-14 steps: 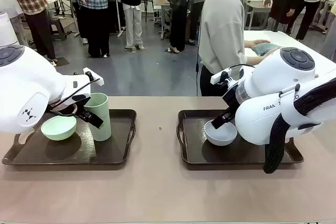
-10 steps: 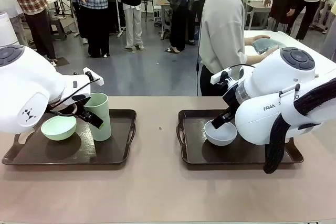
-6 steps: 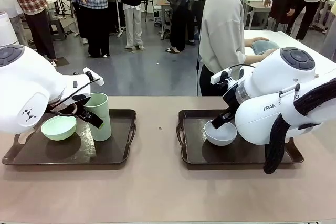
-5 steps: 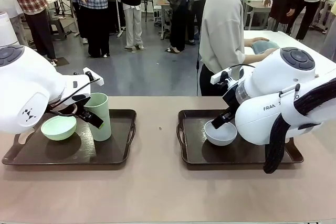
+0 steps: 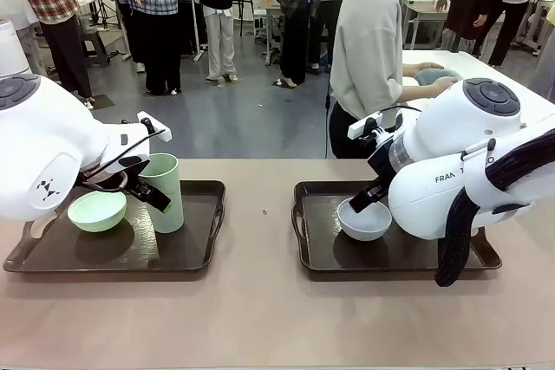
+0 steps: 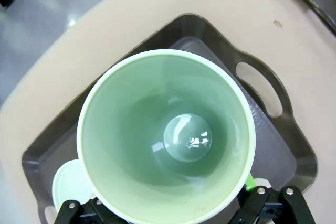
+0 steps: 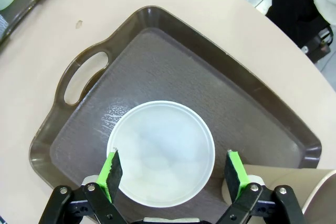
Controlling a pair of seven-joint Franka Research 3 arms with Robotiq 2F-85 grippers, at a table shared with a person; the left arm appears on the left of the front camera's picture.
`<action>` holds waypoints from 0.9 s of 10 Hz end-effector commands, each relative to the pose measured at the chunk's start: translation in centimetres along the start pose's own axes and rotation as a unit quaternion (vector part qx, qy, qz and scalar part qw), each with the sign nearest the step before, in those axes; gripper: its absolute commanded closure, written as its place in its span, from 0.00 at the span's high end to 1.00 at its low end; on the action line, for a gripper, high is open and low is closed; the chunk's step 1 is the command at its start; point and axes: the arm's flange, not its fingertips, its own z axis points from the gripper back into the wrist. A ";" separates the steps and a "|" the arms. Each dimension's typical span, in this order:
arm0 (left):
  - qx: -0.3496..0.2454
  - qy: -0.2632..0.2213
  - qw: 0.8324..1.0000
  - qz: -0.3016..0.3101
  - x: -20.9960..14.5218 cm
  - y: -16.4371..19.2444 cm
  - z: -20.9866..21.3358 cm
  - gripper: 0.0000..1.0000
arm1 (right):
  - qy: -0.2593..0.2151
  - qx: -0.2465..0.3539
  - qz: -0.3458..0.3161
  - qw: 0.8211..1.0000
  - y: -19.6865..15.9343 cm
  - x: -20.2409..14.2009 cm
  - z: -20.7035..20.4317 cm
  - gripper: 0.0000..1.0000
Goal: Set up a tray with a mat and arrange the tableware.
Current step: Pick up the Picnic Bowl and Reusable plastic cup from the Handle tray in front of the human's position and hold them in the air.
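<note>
On the left tray [image 5: 199, 253] a mint green bowl [image 5: 97, 210] sits beside a tall mint green tumbler [image 5: 165, 190]. My left gripper [image 5: 146, 190] is open, its fingers on either side of the upright tumbler [image 6: 168, 135]. A grey mat [image 6: 275, 156] lines that tray, and the bowl's rim [image 6: 69, 182] peeks out at lower left. On the right tray [image 5: 316, 257] my right gripper [image 5: 373, 198] is open, its green pads [image 7: 111, 169] flanking a pale white bowl [image 7: 163, 153] resting on a textured mat [image 7: 173, 72]. A tan tumbler [image 7: 286, 187] stands beside it.
Bare tan tabletop [image 5: 260, 318] lies between and in front of the two trays. A person [image 5: 368, 49] stands at the far side, turned to a white table [image 5: 468, 65] at the back right. Other people stand farther off.
Both arms and the tableware have stayed still. Only the person's hand has shifted a little on the white table behind.
</note>
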 end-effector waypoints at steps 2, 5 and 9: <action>0.012 0.014 1.000 -0.008 -1.1 -0.5 2.1 1.00 | 0.013 -0.016 -0.028 0.999 0.9 -0.4 2.1 1.00; 0.047 0.073 0.996 0.015 -3.7 -2.2 7.6 1.00 | 0.054 -0.020 -0.067 0.996 5.3 -3.8 8.9 1.00; -0.064 0.113 0.991 0.037 -9.0 -4.7 11.6 1.00 | 0.160 0.012 -0.184 0.970 6.6 -14.4 10.1 1.00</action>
